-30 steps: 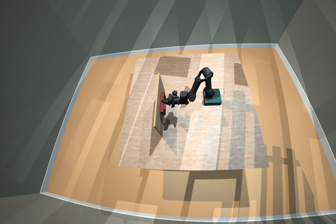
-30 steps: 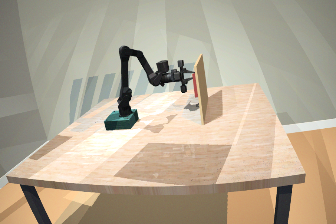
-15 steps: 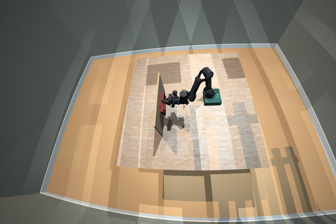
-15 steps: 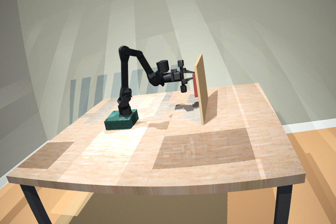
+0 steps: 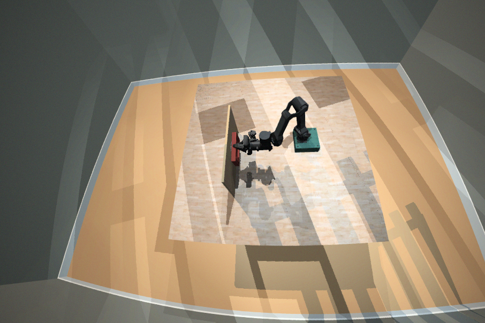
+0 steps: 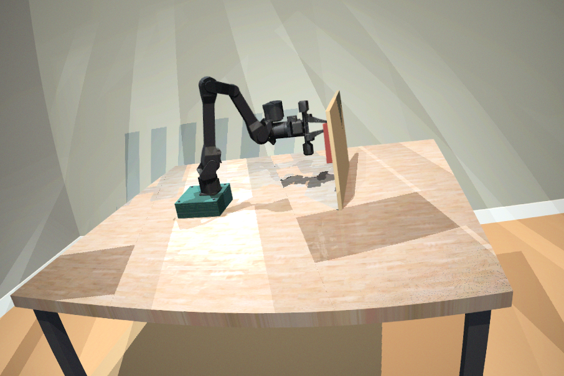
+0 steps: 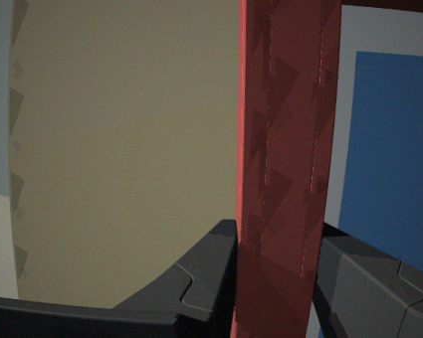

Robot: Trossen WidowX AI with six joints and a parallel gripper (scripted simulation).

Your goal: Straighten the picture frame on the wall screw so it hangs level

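The red picture frame [image 5: 235, 159] [image 6: 328, 153] [image 7: 291, 99] is against the upright tan wall panel [image 5: 226, 147] [image 6: 338, 148] [image 7: 125, 124]. My gripper [image 5: 235, 146] [image 6: 325, 126] [image 7: 270, 234] is shut on the frame's top bar, one finger above it and one below. In the wrist view the bar runs top to bottom and slants slightly to the lower left; the blue picture [image 7: 394, 149] with its pale border is right of it. The screw and the notched strip are hidden. How level the frame is cannot be told from these views.
The arm stands on a green base block [image 5: 307, 145] [image 6: 200, 205] on the wooden table [image 5: 274, 209] [image 6: 218, 267]. The wall panel stands upright on the table, facing the arm. Strong shadow patches cross the table and panel.
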